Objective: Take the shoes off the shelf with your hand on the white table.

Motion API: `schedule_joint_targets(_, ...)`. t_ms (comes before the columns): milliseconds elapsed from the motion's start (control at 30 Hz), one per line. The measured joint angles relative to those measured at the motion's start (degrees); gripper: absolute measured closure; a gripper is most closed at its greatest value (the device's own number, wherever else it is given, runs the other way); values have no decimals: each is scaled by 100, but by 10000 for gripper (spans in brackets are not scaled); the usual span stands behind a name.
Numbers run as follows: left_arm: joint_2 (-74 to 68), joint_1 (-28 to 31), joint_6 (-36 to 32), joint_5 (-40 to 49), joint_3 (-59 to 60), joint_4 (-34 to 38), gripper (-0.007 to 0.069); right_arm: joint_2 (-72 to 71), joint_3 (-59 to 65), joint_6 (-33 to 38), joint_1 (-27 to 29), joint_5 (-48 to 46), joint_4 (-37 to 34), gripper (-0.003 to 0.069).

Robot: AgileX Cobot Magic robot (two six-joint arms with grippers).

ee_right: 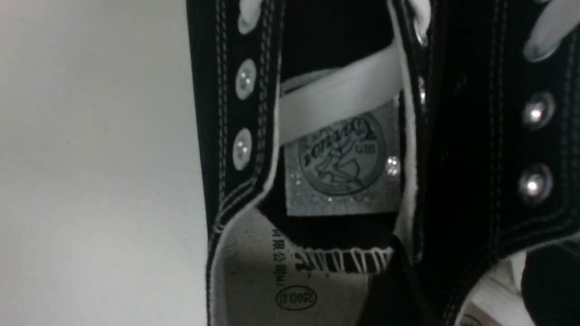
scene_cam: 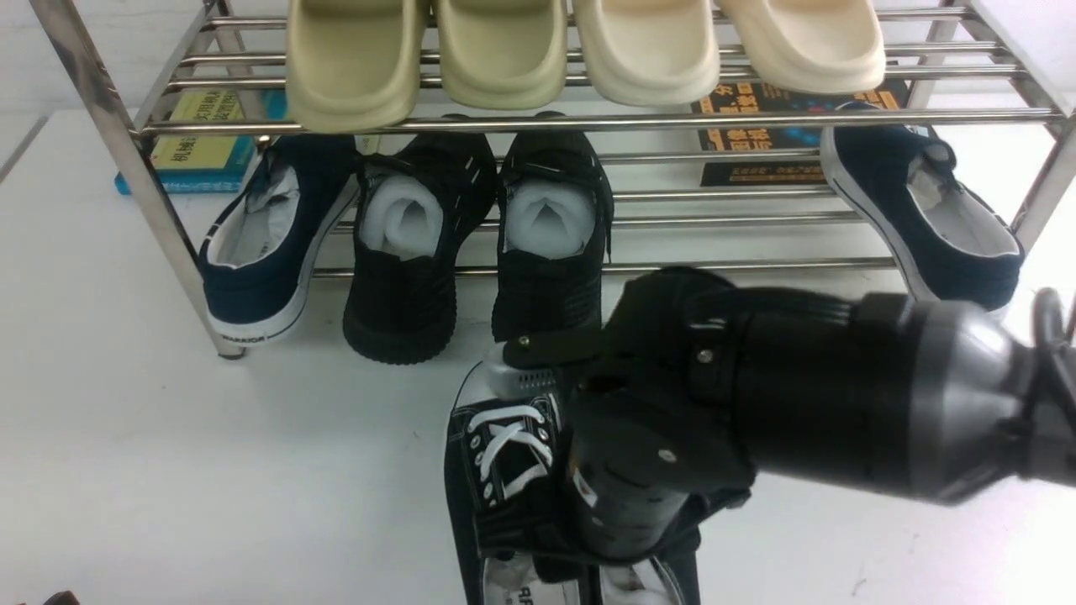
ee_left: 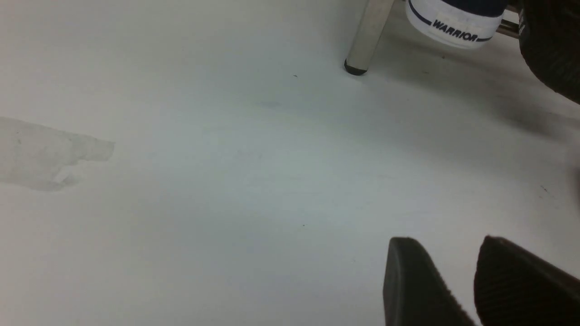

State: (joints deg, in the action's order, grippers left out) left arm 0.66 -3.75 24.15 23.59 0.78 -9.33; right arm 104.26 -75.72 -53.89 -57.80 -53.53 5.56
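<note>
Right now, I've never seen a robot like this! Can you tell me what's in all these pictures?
It's a robot with two arms. The big picture looks forward from between them; the other two come from cameras on its wrists.

Cream clogs sit on the top of a metal shoe rack. Navy shoes and all-black shoes are lower down. The rack stands on a white table.

In front are black sneakers with white laces. The right gripper has its fingers apart, reaching into their openings; I can't see it squeezing them. The left gripper is open and holds nothing.
</note>
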Motion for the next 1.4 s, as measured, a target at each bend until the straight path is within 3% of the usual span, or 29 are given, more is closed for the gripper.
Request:
schedule_joint_targets(233, 0, 0, 0, 0, 0, 0, 382, 501, 0, 40, 0, 7, -44, 267)
schedule_joint_targets(367, 0, 0, 0, 0, 0, 0, 382, 543, 0, 85, 0, 32, -37, 328)
schedule_joint_targets(400, 0, 0, 0, 0, 0, 0, 382, 543, 0, 85, -6, 59, -32, 402)
schedule_joint_targets(500, 0, 0, 0, 0, 0, 0, 382, 530, -5, 61, -20, 78, -10, 512)
schedule_joint_targets(533, 0, 0, 0, 0, 0, 0, 382, 477, -5, -74, -34, -39, 137, 601)
schedule_joint_targets(600, 0, 0, 0, 0, 0, 0, 382, 355, 13, -284, -26, -329, 481, 636)
schedule_joint_targets(900, 0, 0, 0, 0, 0, 0, 382, 18, 46, -630, 6, -1400, 847, 635)
schedule_joint_targets(1067, 0, 0, 0, 0, 0, 0, 382, 5, 458, -1189, 6, -917, 699, 635)
schedule_joint_targets(1400, 0, 0, 0, 0, 0, 0, 382, -75, 956, -1452, 0, -368, 747, 634)
